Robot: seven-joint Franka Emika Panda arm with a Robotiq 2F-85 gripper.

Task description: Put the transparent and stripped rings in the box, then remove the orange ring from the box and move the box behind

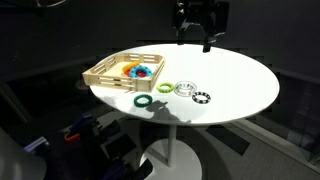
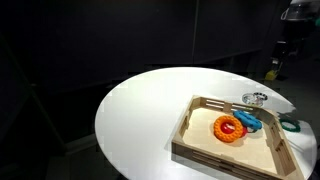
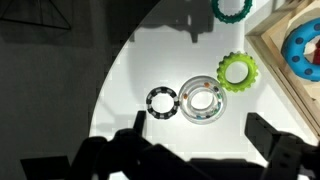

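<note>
The tool [image 1: 194, 42] is seen hanging above the far side of the round white tabletop [image 1: 240, 85], its jaws spread wide and nothing held between them. In the wrist view the striped ring [image 3: 161, 101] and the transparent ring [image 3: 202, 100] are found side by side on the tabletop, almost touching, outside the box [image 3: 275, 60]. A yellow-green ring [image 3: 237, 70] is placed just beside the transparent one, near the box wall, and a dark green ring [image 3: 232, 8] is cut off by the picture's edge. In an exterior view the orange ring [image 2: 228, 128] is shown lying inside the box, with a blue ring [image 2: 250, 122] touching it
</note>
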